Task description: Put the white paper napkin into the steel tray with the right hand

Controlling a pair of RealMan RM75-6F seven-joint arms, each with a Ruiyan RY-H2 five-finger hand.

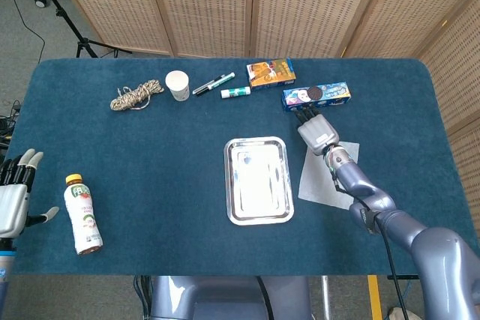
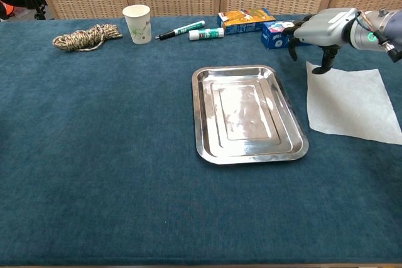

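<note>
The white paper napkin [image 1: 322,179] [image 2: 349,102] lies flat on the blue cloth, just right of the steel tray [image 1: 258,213] [image 2: 295,136]. The tray holds nothing. My right hand [image 1: 317,130] [image 2: 318,31] hovers over the napkin's far left corner, fingers apart and pointing down, with a fingertip [image 2: 325,69] close above the paper. It holds nothing. My left hand [image 1: 15,194] hangs at the table's left edge, fingers spread, beside a bottle.
A blue cookie box [image 1: 316,95] and an orange box [image 1: 271,73] lie just behind my right hand. A marker [image 1: 214,83], a glue stick [image 1: 235,93], a paper cup [image 1: 178,85] and a rope coil [image 1: 136,96] line the back. A drink bottle [image 1: 82,213] lies front left.
</note>
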